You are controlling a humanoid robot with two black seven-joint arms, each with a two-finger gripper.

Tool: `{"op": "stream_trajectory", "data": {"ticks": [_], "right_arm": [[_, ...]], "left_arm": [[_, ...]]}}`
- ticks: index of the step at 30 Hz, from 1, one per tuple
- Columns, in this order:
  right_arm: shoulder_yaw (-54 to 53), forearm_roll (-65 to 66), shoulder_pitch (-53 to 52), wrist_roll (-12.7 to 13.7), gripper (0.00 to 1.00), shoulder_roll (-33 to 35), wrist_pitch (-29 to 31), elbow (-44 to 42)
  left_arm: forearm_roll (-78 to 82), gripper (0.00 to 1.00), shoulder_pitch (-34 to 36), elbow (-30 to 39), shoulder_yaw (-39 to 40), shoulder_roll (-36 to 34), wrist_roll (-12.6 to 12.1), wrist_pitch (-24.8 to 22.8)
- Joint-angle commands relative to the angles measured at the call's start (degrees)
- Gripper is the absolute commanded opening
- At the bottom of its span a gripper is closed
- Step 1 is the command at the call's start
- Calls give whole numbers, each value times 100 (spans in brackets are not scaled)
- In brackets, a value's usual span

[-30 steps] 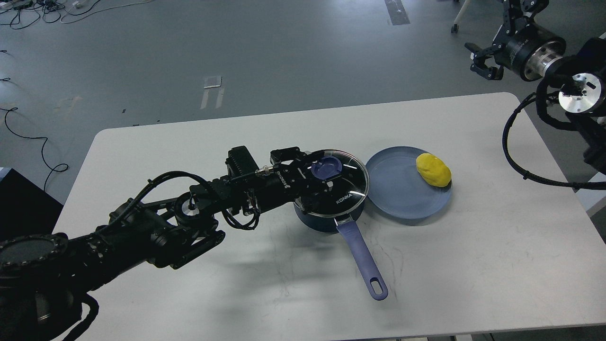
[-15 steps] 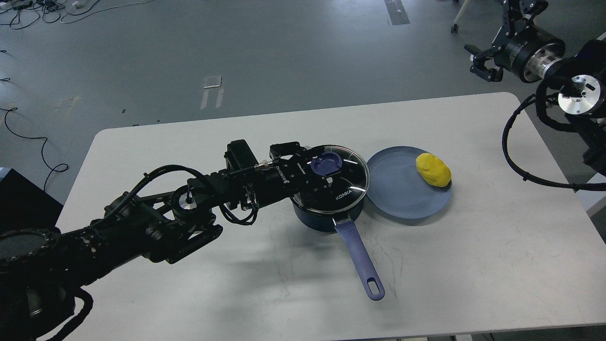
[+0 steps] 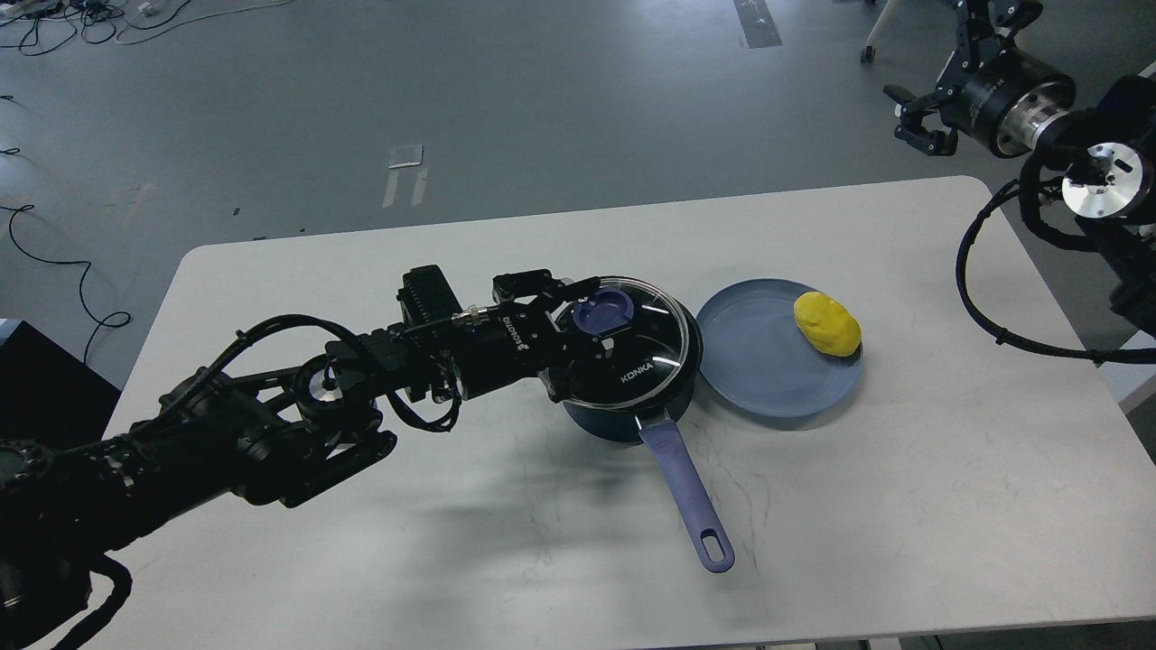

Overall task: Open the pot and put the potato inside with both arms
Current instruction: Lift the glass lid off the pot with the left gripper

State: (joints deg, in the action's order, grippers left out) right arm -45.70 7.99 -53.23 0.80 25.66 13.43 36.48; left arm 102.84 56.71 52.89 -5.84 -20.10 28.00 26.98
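The dark navy pot (image 3: 603,421) stands mid-table, its periwinkle handle (image 3: 686,496) pointing toward the front edge. My left gripper (image 3: 591,318) is shut on the blue knob (image 3: 607,313) of the glass KONKA lid (image 3: 646,348). It holds the lid tilted and shifted left over the pot, so a strip of the pot's rim shows at the right. The yellow potato (image 3: 826,324) lies on the far right part of the light-blue plate (image 3: 768,361), just right of the pot. My right gripper (image 3: 921,119) hangs open and empty beyond the table's far right corner.
The white table (image 3: 903,487) has bare surface at the left, front and right. My right arm's wrist and black cable (image 3: 975,280) hang over the right edge. Grey floor with cables lies beyond.
My left arm has drawn back to the left with the lid, which has slid left and tilted off the pot's right rim. The pot nudged slightly left. My right gripper stayed still.
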Motion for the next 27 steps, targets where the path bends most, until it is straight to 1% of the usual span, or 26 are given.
{"op": "stream_trajectory", "data": {"ticks": [1,6,13,18,21,23,27], "right_arm": [[0,1,-21,8,100,-9,2,0],[0,1,-30,8,100,-18,-7,0],[0,1,-39,8,100,-35,-7,9],[8,1,-74,8,100,-53,2,0],[78,1,-74,8,100,-79,2,0],[140,1,-74,8,100,-88,2,0],[193,1,-83,0,100,-79,-7,0]], "left_arm": [[-1,18,77,107,30,-257,0,9],[-63,18,244,133,48,-688,0,26],[-344,18,306,590,48,-1487,0,44],[-388,18,148,608,-40,-1866,0,102],[-397,18,-80,608,-31,-2111,0,102],[-406,18,-151,599,-40,-2165,0,102],[-441,18,-537,564,4,-2261,0,102]]}}
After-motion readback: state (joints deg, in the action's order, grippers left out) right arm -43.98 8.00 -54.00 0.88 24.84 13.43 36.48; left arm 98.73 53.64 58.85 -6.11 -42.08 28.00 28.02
